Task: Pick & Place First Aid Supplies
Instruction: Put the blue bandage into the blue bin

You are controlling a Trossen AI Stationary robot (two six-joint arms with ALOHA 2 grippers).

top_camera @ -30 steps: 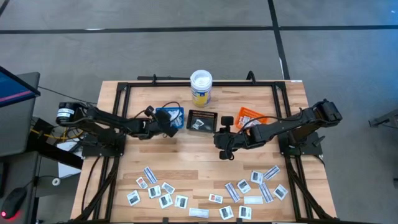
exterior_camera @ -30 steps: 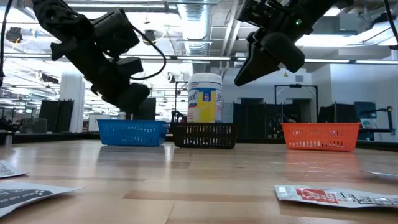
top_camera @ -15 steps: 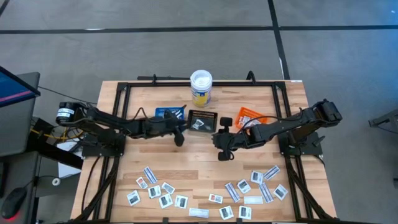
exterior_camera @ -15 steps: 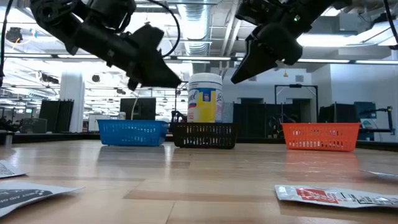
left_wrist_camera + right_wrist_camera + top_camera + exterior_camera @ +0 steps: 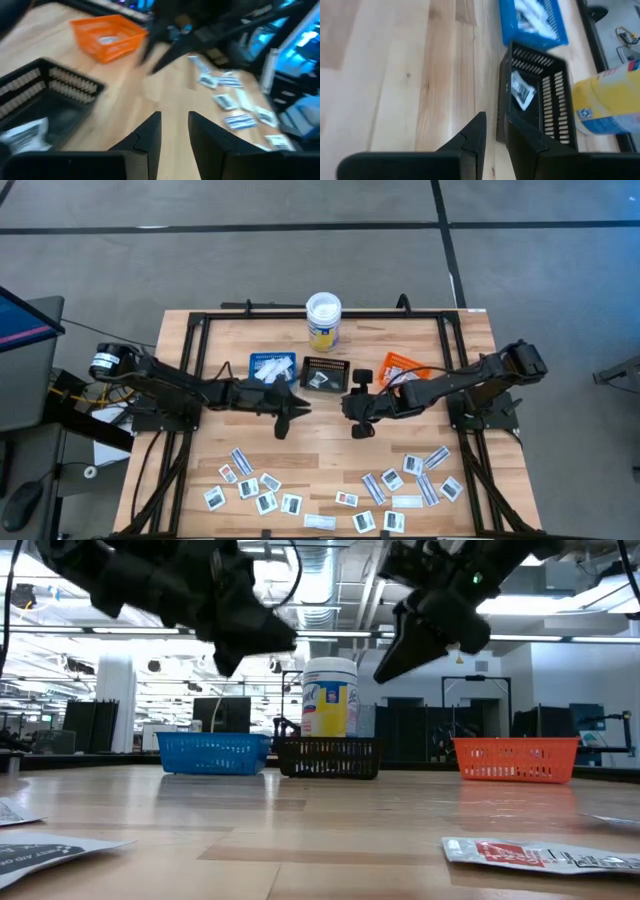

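High view, both grippers (image 5: 283, 423) (image 5: 359, 423) mid-table, empty

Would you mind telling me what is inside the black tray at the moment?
The black tray holds one squarish white packet with dark print, lying on its floor. The tray's near wall hides a strip of that floor, so anything lying there cannot be seen.
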